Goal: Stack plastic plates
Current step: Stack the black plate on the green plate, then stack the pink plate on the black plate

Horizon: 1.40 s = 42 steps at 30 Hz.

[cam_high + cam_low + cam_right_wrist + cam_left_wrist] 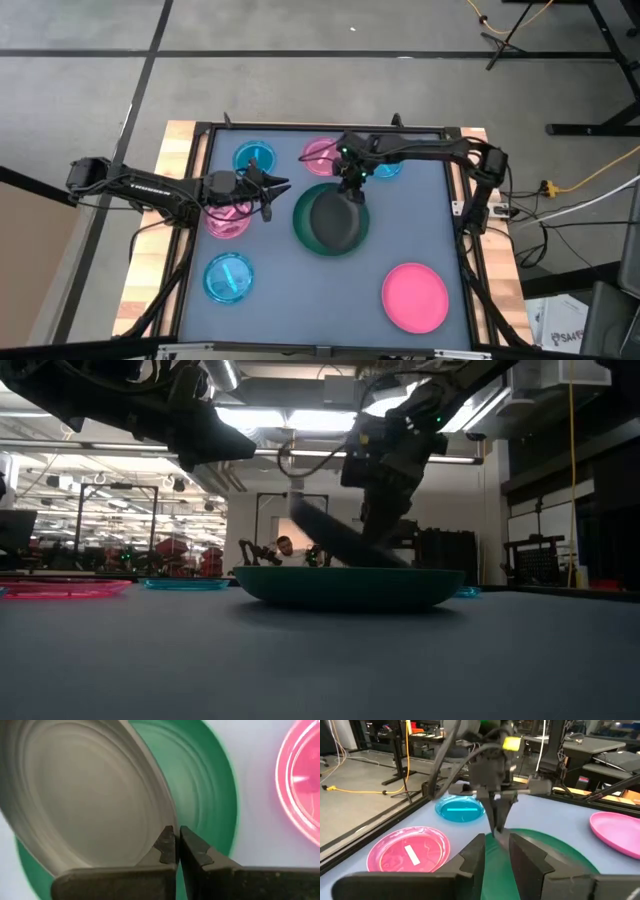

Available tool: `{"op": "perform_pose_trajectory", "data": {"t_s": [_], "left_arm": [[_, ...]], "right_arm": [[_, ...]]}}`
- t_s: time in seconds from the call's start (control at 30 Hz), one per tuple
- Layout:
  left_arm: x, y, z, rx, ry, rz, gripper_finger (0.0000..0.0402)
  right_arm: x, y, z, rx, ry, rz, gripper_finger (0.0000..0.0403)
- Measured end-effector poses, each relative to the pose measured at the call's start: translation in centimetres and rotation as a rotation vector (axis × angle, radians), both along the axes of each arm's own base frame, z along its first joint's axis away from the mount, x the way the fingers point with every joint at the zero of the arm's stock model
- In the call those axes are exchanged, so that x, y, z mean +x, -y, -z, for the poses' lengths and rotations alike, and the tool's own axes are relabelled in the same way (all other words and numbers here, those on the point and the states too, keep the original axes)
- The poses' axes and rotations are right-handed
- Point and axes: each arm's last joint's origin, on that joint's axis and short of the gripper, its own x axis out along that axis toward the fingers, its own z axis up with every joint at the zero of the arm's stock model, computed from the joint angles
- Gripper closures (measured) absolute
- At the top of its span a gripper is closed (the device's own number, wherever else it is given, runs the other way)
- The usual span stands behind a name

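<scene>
I read the table (420, 215) from the high view as a grey-blue mat inside a dark frame. Near its centre lies the large dark green plate (305, 222), flat on the surface.

Over it is the dark grey plate (333, 218). In the low view it is tilted, one edge down inside the green plate and the other raised toward the left, away from the right gripper (350, 186). The right wrist view shows the jaws nearly together, pinching the grey plate's rim, with the green plate showing beneath.

The hot pink plate (415, 296) sits alone toward the near right corner of the table, well apart from the green plate.

The smaller plates are spread along the left and far sides:
- a translucent blue plate (229, 277) at the near left;
- a translucent pink plate (228, 219) at the left edge, partly under the left arm;
- a blue plate (255, 157) at the far left;
- a pink plate (319, 153) at the far centre, just beside the right gripper;
- a blue plate (386, 169) mostly hidden under the right arm.

The left gripper (277, 193) hovers above the table between the left pink plate and the green plate. In the left wrist view its jaws stand narrowly apart and hold nothing.
</scene>
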Motion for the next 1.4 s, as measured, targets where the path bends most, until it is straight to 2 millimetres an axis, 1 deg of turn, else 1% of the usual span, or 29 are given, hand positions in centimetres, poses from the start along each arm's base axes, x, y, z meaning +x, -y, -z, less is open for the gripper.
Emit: {"op": "perform_pose_trajectory", "data": {"t_s": [0.2,0.37,0.5,0.6,0.87,0.93,1.0,1.1,1.2,1.3,1.4], "left_arm": [[0.0,0.0,0.0,0.001,0.0,0.001,0.0319],[0.0,0.0,0.0,0.001,0.0,0.001,0.0319],[0.0,0.0,0.0,0.001,0.0,0.001,0.0319],[0.0,0.0,0.0,0.001,0.0,0.001,0.0319],[0.0,0.0,0.0,0.001,0.0,0.001,0.0319],[0.0,0.0,0.0,0.001,0.0,0.001,0.0319],[0.0,0.0,0.0,0.001,0.0,0.0,0.0319],[0.0,0.0,0.0,0.001,-0.001,0.0,0.0319],[0.0,0.0,0.0,-0.002,-0.001,0.011,0.0319],[0.0,0.1,0.1,-0.021,0.001,0.035,0.0319],[0.1,0.4,0.1,-0.056,0.009,0.042,0.0319]], "right_arm": [[0.3,0.2,1.6,0.006,-0.048,0.008,0.0403],[0.4,0.2,1.6,0.002,-0.046,0.006,0.0401],[0.3,0.2,1.6,-0.004,-0.051,0.007,0.0391],[0.4,0.2,1.6,-0.008,-0.046,0.003,0.0374],[0.6,0.4,1.5,-0.048,-0.03,0.014,0.0308],[0.6,0.5,1.0,-0.06,-0.051,0.023,0.0297],[0.6,0.3,0.1,-0.053,-0.073,0.011,0.0289],[0.0,-1.0,-1.8,-0.05,-0.098,-0.038,0.0284],[-0.9,-3.0,-3.4,-0.053,-0.083,-0.085,0.0284],[-2.2,-5.2,-4.6,-0.064,-0.052,-0.134,0.0284],[-3.6,-7.1,-5.2,-0.065,-0.017,-0.16,0.0283]]}}
